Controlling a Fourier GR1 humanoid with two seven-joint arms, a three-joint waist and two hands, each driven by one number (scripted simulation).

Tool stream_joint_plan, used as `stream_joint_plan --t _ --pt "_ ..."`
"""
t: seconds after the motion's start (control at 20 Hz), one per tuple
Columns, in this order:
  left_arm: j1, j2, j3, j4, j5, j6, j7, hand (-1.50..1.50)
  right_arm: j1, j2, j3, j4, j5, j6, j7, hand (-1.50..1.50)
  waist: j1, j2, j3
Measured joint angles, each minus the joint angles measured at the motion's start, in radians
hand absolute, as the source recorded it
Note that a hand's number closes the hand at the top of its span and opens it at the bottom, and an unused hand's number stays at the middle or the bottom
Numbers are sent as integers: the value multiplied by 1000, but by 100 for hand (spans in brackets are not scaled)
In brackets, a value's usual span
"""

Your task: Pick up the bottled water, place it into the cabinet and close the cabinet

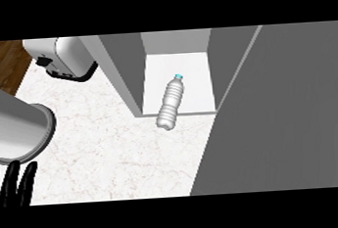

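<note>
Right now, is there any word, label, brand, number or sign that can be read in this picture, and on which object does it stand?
None can be read.
Bottled water: no label text shows, only a blue cap.
Toaster: no marking shows.
Cabinet and counter: plain, without writing.

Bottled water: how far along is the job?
Done: the bottled water lies on its side in the open cabinet, its base over the front edge. In hand: nothing; the left hand rests open at the lower left, and no right hand shows. Left: closing the cabinet door.
</note>
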Motion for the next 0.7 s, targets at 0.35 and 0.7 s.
stream_joint_plan --t 0.35,0.7 --pt "129 48 103 -21 86 -118 -52 -150 -47 12 20 -36 60 8 101 150 17 -1 -1" --pt "201 90 210 -6 181 -237 -89 -150 -188 187 146 51 32 -96 266 150 31 8 -1"
